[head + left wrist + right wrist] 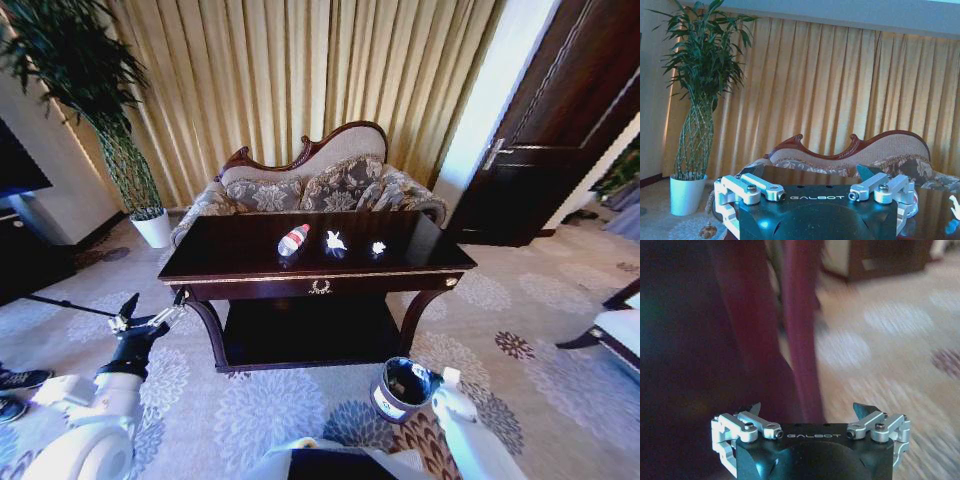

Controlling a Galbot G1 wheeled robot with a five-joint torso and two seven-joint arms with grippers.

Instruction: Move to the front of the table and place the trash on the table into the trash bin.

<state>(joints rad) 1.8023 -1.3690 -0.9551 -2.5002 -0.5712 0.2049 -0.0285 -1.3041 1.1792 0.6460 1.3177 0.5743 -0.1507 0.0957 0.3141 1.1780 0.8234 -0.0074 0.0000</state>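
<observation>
Centrally, worktop (250, 262) carrying bottle (293, 240) and two paper wads (336, 242); trash bin (402, 389) on the carpet at near right; left claw (150, 316) spread, near left; right claw (807, 412) spread.

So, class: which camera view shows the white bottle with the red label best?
The head view: the bottle lies whole on the table, left of two paper wads. The left wrist view hides it behind the left gripper; the right wrist view faces a table leg and carpet.

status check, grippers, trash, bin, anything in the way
Left gripper open, raised off the table's left front corner; right gripper open, low by a table leg. Bottle and two paper wads on top. Trash bin on carpet front right. Nothing blocking.
</observation>
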